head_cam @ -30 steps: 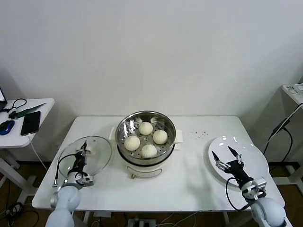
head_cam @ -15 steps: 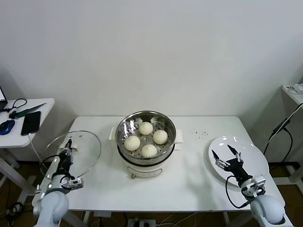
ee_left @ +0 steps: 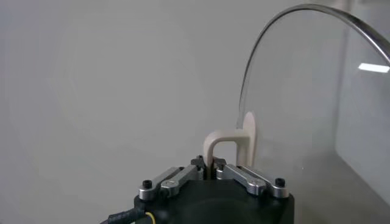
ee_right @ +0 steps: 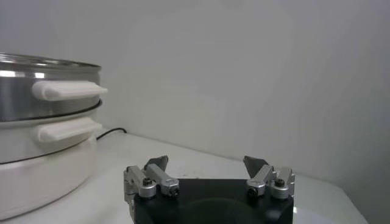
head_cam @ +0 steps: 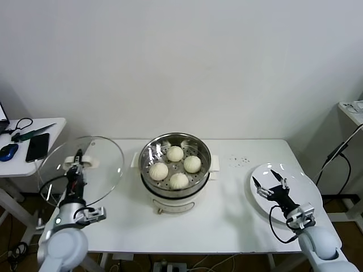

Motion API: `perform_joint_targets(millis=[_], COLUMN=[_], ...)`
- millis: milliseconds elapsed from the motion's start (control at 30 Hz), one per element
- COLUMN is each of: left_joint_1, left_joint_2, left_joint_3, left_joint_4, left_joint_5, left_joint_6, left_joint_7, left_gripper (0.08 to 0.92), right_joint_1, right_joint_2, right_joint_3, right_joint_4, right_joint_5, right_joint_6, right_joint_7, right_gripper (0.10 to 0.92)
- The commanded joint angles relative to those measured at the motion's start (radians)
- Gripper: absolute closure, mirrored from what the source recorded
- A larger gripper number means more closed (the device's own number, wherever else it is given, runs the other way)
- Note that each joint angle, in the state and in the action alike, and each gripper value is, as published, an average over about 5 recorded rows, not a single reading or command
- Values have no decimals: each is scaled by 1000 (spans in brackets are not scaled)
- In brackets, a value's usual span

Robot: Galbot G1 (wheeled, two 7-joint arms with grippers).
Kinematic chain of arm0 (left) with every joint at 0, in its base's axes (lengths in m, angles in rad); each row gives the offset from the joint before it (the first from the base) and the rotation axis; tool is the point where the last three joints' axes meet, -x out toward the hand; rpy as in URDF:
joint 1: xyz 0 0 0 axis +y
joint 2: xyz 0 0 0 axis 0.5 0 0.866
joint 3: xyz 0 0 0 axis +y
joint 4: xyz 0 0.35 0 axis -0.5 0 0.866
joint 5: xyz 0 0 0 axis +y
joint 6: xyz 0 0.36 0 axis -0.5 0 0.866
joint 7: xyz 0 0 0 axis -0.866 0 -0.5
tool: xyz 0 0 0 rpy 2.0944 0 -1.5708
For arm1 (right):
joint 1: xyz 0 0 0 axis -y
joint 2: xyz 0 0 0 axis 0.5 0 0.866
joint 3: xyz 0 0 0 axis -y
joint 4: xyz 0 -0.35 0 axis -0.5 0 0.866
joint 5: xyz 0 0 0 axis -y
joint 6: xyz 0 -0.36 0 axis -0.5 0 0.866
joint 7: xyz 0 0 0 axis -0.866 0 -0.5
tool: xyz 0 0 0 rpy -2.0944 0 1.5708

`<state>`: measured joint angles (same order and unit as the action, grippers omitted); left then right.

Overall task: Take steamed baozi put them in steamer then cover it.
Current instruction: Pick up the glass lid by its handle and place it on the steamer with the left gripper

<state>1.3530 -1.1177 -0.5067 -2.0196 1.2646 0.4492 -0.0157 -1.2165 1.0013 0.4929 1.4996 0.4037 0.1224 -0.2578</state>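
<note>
Left jaws: the left gripper (head_cam: 77, 160) is clamped on the cream bar handle (ee_left: 228, 145) of the cover (head_cam: 81, 170), fingers closed tight around it.
Cover: clear glass lid held up roughly level, off the table (head_cam: 227, 221), left of the steamer (head_cam: 174, 173) and apart from it.
Right jaws: the right gripper (head_cam: 267, 181) is spread wide and holds nothing, hovering over the white plate (head_cam: 303, 195) at the right edge.
Steamed baozi (head_cam: 175, 166): four buns on the perforated tray inside the uncovered steamer, mid-table.
</note>
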Motion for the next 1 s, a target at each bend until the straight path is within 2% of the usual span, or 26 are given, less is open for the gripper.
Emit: perform_joint_targets(millis=[33,167,300,467,633,767,1000], left_joint_1=[-269,-377,-434,-484,-508,-512,-522], left_joint_2=[133,41,-59,-192,-286,-323,-352], left_joint_3=[482,581,636,665,672,673,661], left_joint_4=[-141,-96,-25,67,171,230,298], left_joint_5=[64,184,266,307,281,259,256], left_joint_6=[329,336,336,336,336,336,336], left_joint_7=[212,340,410,415,354,319,324], left_gripper=[852,852,852,852,852,852,852], right_joint_1=[55,72,77,69,61,54,44], right_joint_2=[-8,-7,-6,-6,-5,-5,-1], right_joint_3=[-36,-44,-42,-31,-15,-4,12], right_joint_4=[-51,-68,-78,-83,-92,-92,-96], right_joint_5=[-11,-16,-20,-24,-32,-36,-42], right_joint_6=[-3,-1,3,8,18,21,27], right_joint_7=[3,3,2,1,-3,-6,-11], right_gripper=[203,203,203,203,203,203,203])
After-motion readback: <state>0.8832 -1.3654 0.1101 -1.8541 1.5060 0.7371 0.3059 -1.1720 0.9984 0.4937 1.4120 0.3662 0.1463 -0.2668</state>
